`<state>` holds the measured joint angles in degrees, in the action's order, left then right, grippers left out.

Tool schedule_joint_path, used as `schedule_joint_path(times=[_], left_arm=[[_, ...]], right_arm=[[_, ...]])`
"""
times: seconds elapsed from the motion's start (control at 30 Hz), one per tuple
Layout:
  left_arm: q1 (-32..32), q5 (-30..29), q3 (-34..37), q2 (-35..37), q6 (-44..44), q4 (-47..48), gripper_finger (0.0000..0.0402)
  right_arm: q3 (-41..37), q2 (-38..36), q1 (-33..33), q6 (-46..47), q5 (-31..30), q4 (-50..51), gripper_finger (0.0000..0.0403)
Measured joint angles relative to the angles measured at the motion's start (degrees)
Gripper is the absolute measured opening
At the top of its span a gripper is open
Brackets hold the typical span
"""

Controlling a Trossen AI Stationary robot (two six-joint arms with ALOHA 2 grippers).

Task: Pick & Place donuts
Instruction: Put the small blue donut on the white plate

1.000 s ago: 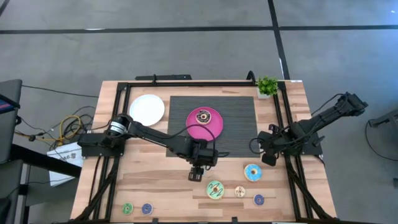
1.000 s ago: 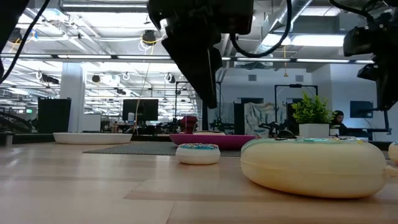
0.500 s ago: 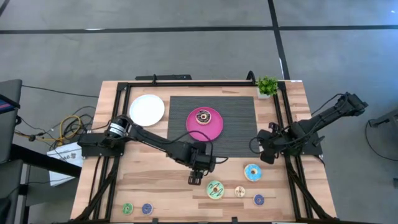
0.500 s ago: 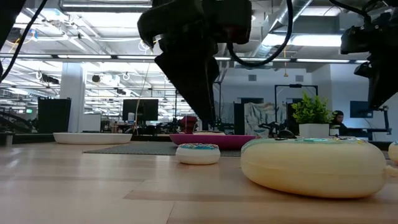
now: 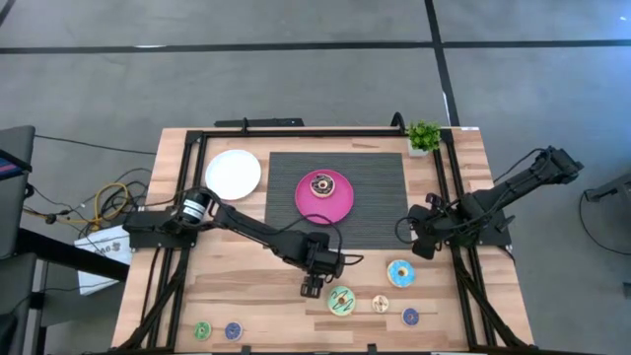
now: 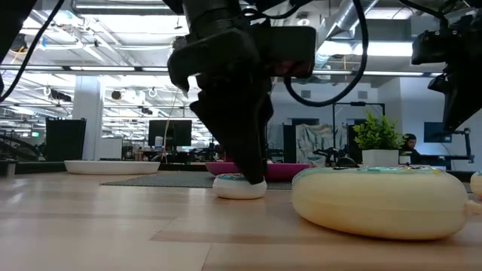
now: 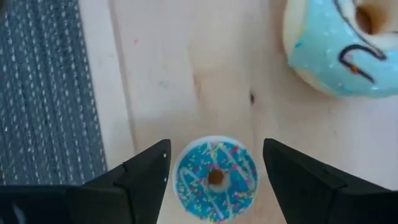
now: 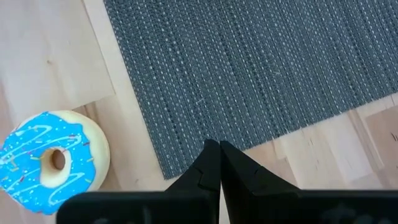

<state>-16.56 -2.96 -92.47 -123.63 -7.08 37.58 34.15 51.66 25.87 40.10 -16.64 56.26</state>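
Left hand (image 7: 214, 168) spread, straddling a tiny blue donut (image 7: 215, 178) on the counter (image 5: 246, 286), pale green donut (image 5: 342, 301) at its 4 o'clock, right hand (image 8: 219, 163) pressed together, empty, over the grey mat (image 8: 249, 74)

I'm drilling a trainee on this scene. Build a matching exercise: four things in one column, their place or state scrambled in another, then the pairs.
Things:
1. chocolate-brown donut
2. tiny blue donut
3. light blue donut
4. right claw

Places or states:
A. on the bare table, no claw around it
B. shut, above the grey mat
C. on the pink plate
D. between the open fingers of the left claw

Pairs: 1-C, 2-D, 3-A, 4-B
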Motion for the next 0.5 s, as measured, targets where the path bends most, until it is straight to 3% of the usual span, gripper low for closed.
schedule_joint_path(times=[0.5], left_arm=[[-0.4, 1.0, -0.1, -1.9, -2.5, 0.2, 0.0250]], right_arm=[[0.0, 0.0, 0.0, 0.0, 0.0, -0.1, 0.0000]])
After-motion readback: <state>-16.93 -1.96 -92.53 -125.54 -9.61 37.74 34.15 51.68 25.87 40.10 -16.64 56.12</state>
